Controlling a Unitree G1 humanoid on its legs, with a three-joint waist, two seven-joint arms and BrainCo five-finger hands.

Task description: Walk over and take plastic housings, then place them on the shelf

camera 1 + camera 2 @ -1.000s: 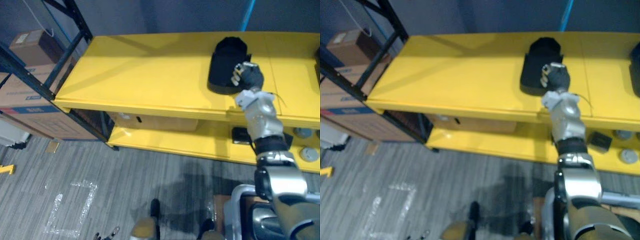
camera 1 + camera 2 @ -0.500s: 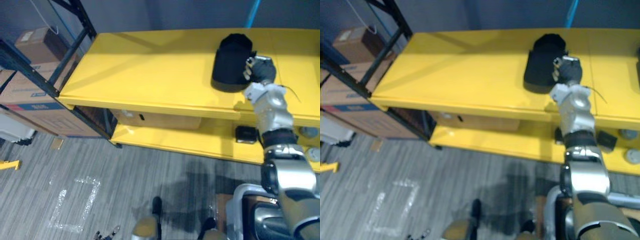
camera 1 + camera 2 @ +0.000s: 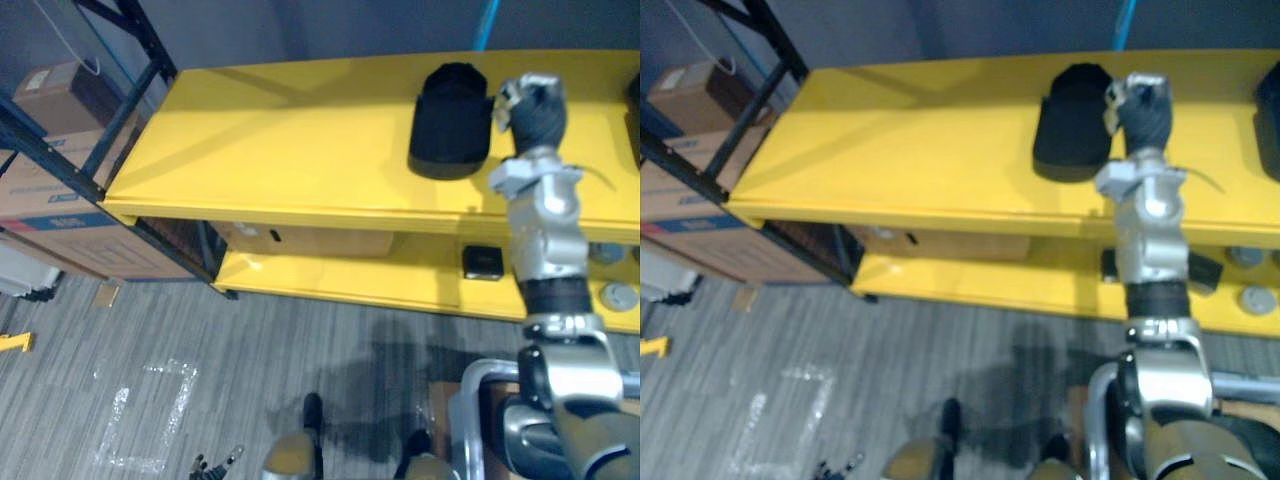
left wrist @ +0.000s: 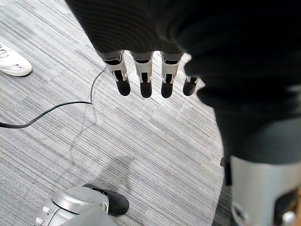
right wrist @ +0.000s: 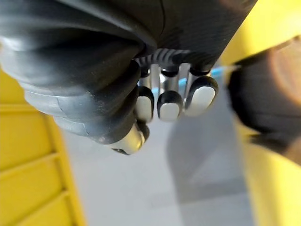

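A black plastic housing (image 3: 450, 120) stands on the top board of the yellow shelf (image 3: 290, 140), towards its right. My right hand (image 3: 533, 105) hovers just to the right of the housing, apart from it, fingers relaxed and holding nothing. In the right wrist view the fingertips (image 5: 169, 104) are bare, and the dark housing (image 5: 268, 103) shows beside them. My left hand (image 4: 143, 75) hangs over the grey floor with straight fingers, empty.
Another dark part (image 3: 1270, 110) sits at the shelf's right end. The lower board (image 3: 330, 280) carries a small black box (image 3: 483, 262) and round grey parts (image 3: 620, 297). Cardboard boxes (image 3: 50, 190) and a black rack post (image 3: 130, 50) stand left. A person's white shoe (image 4: 11, 61) is on the floor.
My right hand has come off the housing and moved up and to its right. The housing stays on the top board. The camera has shifted slightly.
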